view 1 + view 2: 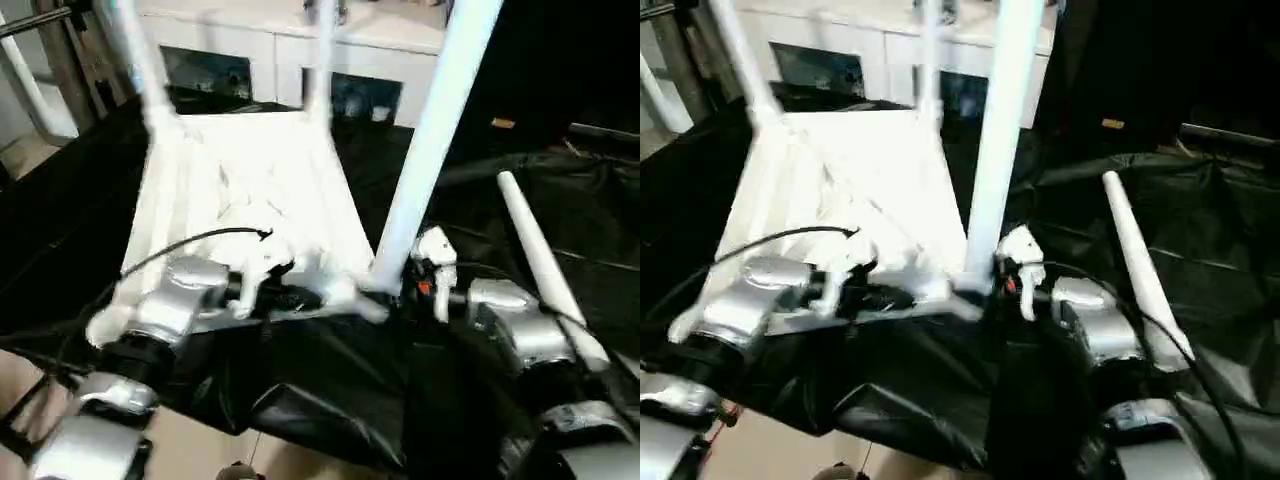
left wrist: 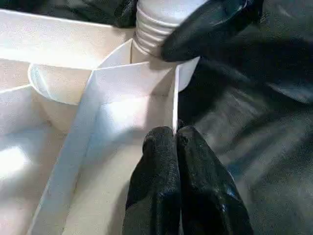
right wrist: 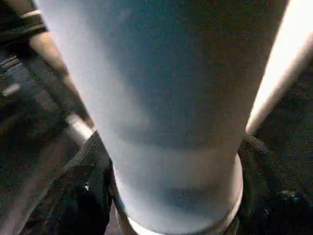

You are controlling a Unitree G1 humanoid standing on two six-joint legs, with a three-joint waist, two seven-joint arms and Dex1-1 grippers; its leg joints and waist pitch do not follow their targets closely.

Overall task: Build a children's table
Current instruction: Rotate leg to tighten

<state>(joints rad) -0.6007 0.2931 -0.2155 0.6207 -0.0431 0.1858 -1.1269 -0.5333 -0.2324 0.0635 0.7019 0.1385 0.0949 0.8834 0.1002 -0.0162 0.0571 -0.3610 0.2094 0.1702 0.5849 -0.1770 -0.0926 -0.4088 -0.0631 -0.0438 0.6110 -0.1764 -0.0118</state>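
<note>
Children's table (image 1: 250,190) upside down on black sheet (image 1: 330,390). Left claw (image 2: 175,134) pinched on its near rim. Right claw (image 3: 171,196) spread around corner leg (image 1: 430,130). Spare leg (image 1: 545,260) lies right.

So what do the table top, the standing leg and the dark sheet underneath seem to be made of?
Table top: looks like white moulded plastic, with thin ribs and smooth, slightly glossy walls.
Standing leg: apparently the same white plastic, a smooth tube with a ridged end.
Dark sheet: probably thin black plastic film, given its shiny creases.
</note>
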